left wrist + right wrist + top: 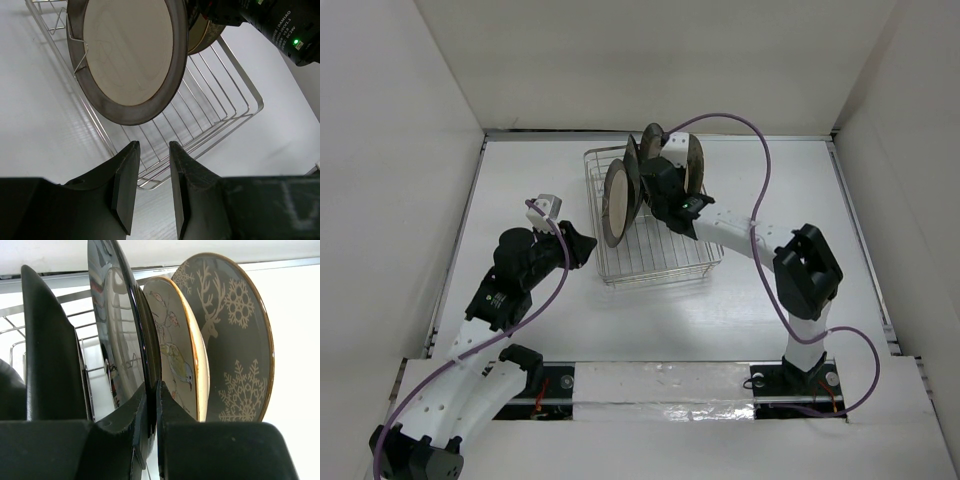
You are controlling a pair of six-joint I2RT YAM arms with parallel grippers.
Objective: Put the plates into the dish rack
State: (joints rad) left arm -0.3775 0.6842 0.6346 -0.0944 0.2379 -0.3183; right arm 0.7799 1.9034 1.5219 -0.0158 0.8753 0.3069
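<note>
several plates (618,200) stand on edge in the dish rack (660,262), upper middle of the overhead frame, where the right tool (151,392) is pinched shut on the rim of a glossy dark plate (117,325); the left tool (153,147) hangs half open and empty nearby. stiff, slick and likely chip-prone, it wants a firm rim pinch. white print on the right arm (280,25) is too small to read.
</note>
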